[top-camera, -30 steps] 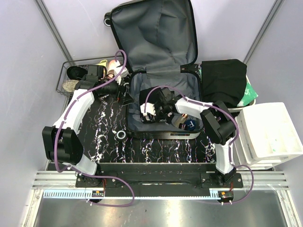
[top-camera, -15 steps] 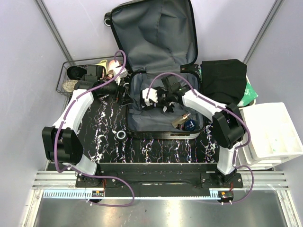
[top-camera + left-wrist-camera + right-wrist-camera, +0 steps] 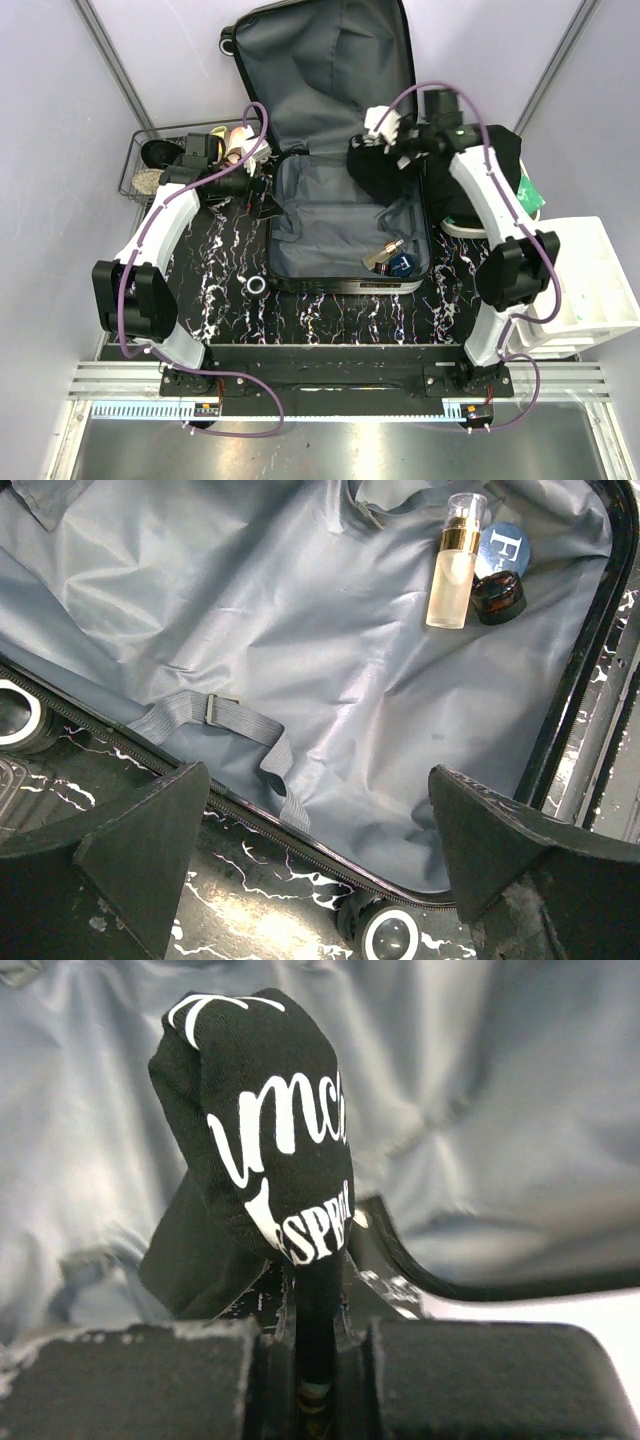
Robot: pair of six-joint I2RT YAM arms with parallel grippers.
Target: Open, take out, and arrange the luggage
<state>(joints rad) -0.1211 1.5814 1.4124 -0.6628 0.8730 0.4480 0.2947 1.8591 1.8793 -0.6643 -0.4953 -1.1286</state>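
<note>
Top external view: the luggage (image 3: 322,225) lies open in the middle of the table (image 3: 215,275). Its lid (image 3: 320,70) stands up at the far side and its near half lies flat, grey lining upward. The right gripper (image 3: 383,140) hangs above the far right corner of that near half, fingers clenched on a black cloth (image 3: 375,172) that dangles toward the lining. From the right wrist, the cloth bulges above the pinched fingers and carries white lettering.

The left gripper (image 3: 262,200) sits just beside the luggage's left edge. From the left wrist its fingers are spread wide with nothing between them, over the zip rim and a black wheel (image 3: 385,942). That view also shows a grey strap (image 3: 215,712) lying loose on the lining, and a clear spray bottle (image 3: 452,565), a blue tin (image 3: 505,545) and a dark jar (image 3: 498,595) huddled together in the near right corner.

A wire basket (image 3: 135,170) stands left of the luggage, a pile of black clothing (image 3: 480,170) right of it, and white bins (image 3: 570,285) at the near right.
</note>
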